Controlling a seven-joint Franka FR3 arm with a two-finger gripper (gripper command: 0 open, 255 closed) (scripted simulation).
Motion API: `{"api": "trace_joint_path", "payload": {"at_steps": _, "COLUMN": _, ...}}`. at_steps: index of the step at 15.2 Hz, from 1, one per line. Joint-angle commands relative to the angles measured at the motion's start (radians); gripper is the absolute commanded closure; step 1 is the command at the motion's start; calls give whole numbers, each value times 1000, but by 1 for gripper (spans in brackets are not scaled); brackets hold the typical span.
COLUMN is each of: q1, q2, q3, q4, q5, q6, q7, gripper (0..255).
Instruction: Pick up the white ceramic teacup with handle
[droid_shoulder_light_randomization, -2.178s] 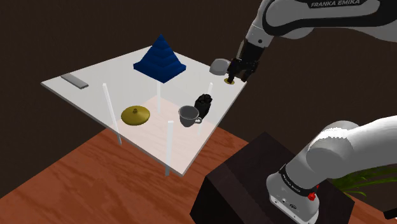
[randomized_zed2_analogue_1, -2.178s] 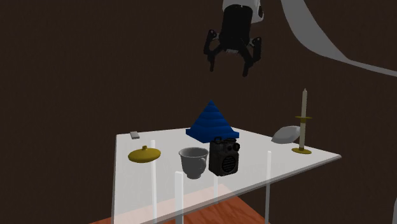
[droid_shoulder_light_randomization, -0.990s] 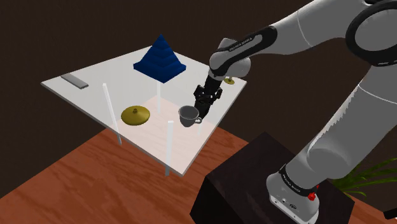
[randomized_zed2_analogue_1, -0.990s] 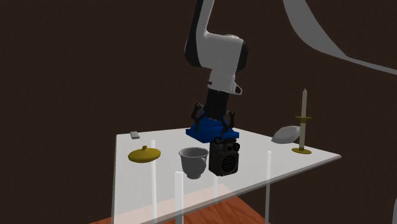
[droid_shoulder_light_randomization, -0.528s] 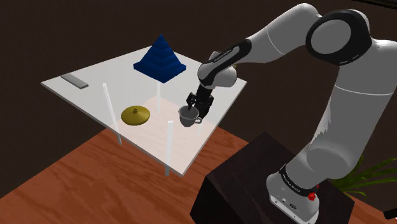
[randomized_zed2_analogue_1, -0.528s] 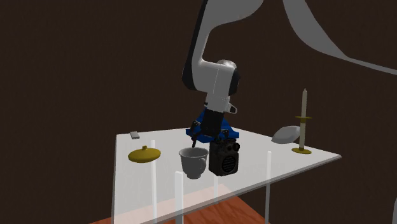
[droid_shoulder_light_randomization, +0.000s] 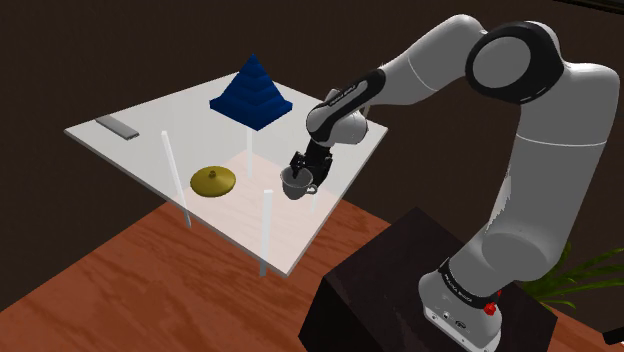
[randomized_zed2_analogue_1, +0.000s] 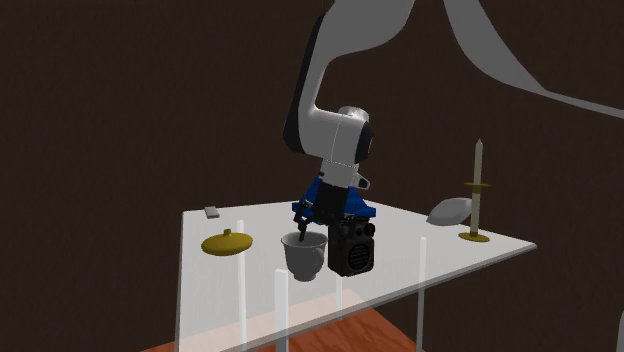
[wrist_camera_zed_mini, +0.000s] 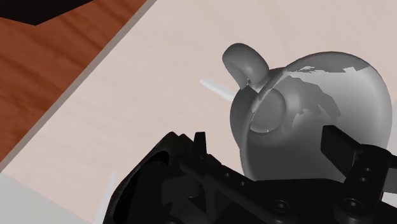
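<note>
Teacup, glossy grey with rounded handle, sits beneath the gripper's parted fingers.

The teacup is plain grey rather than white. It has a glossy sheen, a wide round mouth and a bowl that tapers to a small foot. It stands upright, mouth up, on the tabletop, just beside the small black grilled box. It is on the second exterior view's left of the box, nearly touching it. A thick rounded handle juts from its side just below the rim. Which way the handle points relative to the box is hard to judge.
</note>
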Motion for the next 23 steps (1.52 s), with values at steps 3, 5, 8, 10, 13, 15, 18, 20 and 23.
{"api": "trace_joint_path", "payload": {"at_steps": 3, "q1": -3, "q2": 24, "q3": -5, "q4": 4, "q5": -1, "q6": 22, "q7": -3, "gripper": 255}}
{"api": "trace_joint_path", "payload": {"at_steps": 5, "q1": -2, "q2": 25, "q3": -7, "q4": 13, "q5": -5, "q6": 14, "q7": 1, "gripper": 255}}
{"api": "trace_joint_path", "payload": {"at_steps": 8, "q1": -2, "q2": 23, "q3": -7, "q4": 11, "q5": -5, "q6": 14, "q7": 2, "gripper": 255}}
{"api": "trace_joint_path", "payload": {"at_steps": 10, "q1": -1, "q2": 18, "q3": -7, "q4": -3, "q5": 1, "q6": 23, "q7": -4, "gripper": 255}}
{"api": "trace_joint_path", "payload": {"at_steps": 13, "q1": 3, "q2": -18, "q3": -14, "q4": -8, "q5": -10, "q6": -8, "q7": 10, "gripper": 255}}
{"api": "trace_joint_path", "payload": {"at_steps": 15, "q1": 5, "q2": -42, "q3": -18, "q4": -10, "q5": -18, "q6": -28, "q7": 21, "gripper": 255}}
{"api": "trace_joint_path", "payload": {"at_steps": 18, "q1": 8, "q2": -76, "q3": -23, "q4": -12, "q5": -30, "q6": -60, "q7": 35, "gripper": 255}}
{"api": "trace_joint_path", "payload": {"at_steps": 20, "q1": 9, "q2": -98, "q3": -27, "q4": -12, "q5": -37, "q6": -81, "q7": 45, "gripper": 255}}
{"api": "trace_joint_path", "payload": {"at_steps": 23, "q1": 11, "q2": -130, "q3": -31, "q4": -10, "q5": -49, "q6": -114, "q7": 60, "gripper": 255}}
